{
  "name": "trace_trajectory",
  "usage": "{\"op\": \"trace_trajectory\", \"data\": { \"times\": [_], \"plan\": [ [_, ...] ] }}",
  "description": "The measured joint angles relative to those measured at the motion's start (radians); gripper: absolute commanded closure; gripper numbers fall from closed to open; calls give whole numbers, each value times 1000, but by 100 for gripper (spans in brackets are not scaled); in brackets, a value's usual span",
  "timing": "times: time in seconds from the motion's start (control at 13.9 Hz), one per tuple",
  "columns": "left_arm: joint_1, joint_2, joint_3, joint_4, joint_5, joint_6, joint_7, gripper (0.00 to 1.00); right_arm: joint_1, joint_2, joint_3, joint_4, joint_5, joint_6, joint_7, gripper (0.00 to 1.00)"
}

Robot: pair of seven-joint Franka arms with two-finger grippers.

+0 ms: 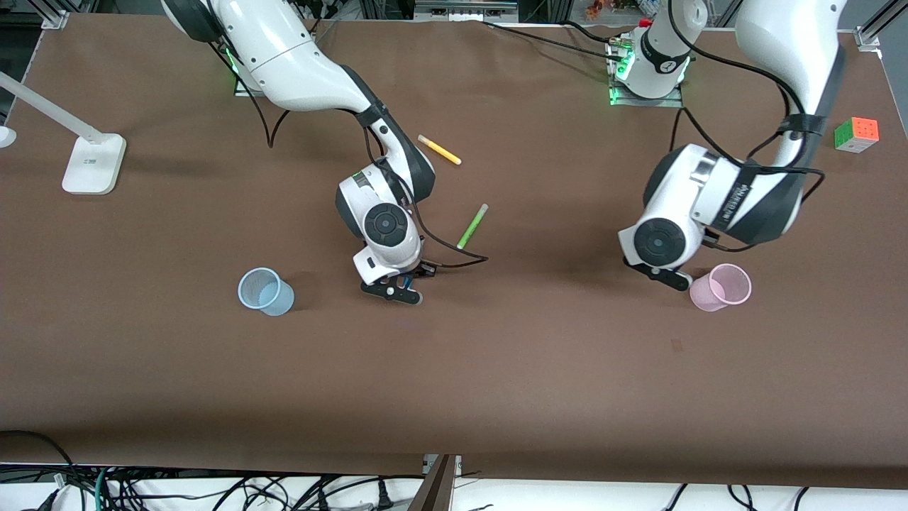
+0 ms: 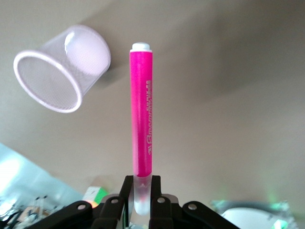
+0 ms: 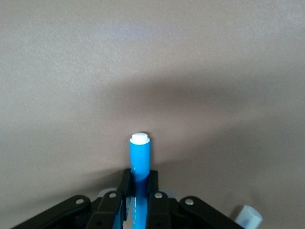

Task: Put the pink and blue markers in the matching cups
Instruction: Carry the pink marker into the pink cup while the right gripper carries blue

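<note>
My left gripper (image 2: 142, 192) is shut on the pale cap of the pink marker (image 2: 141, 114), which points down at the table. In the front view this gripper (image 1: 670, 278) hangs just beside the pale pink cup (image 1: 721, 287), toward the right arm's end; the marker is hidden there. The pink cup (image 2: 61, 69) stands upright, apart from the marker's tip. My right gripper (image 3: 139, 185) is shut on the blue marker (image 3: 140, 155). It is low over the table (image 1: 396, 289), with a bit of the blue marker (image 1: 408, 282) showing. The pale blue cup (image 1: 265, 291) stands upright toward the right arm's end, apart from it.
A lime-green pen (image 1: 472, 226) and a yellow pen (image 1: 439, 150) lie farther from the front camera than my right gripper. A colour cube (image 1: 856, 134) sits near the left arm's end. A white lamp base (image 1: 93, 164) stands at the right arm's end.
</note>
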Motion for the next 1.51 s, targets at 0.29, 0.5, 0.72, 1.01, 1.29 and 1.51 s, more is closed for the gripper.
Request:
{"op": "trace_trajectory", "data": {
  "times": [0.29, 0.5, 0.72, 1.01, 1.29, 1.51],
  "plan": [
    [2, 16, 9, 11, 205, -83, 148, 100, -84, -91, -12, 17, 122, -157, -164, 100],
    [7, 41, 57, 19, 288, -84, 233, 100, -216, -203, -19, 24, 193, -315, -302, 100],
    [17, 90, 64, 25, 347, -79, 251, 100, -339, -267, -18, 27, 205, -443, -384, 100],
    [16, 131, 67, 31, 378, -41, 251, 93, -451, -274, -19, 64, 334, -526, -398, 100],
    [24, 134, 72, 39, 378, -14, 176, 0, -532, -249, -18, 62, 382, -539, -399, 100],
    [20, 134, 64, 45, 376, -14, 52, 0, -595, -192, -18, 60, 495, -572, -403, 100]
  ]
}}
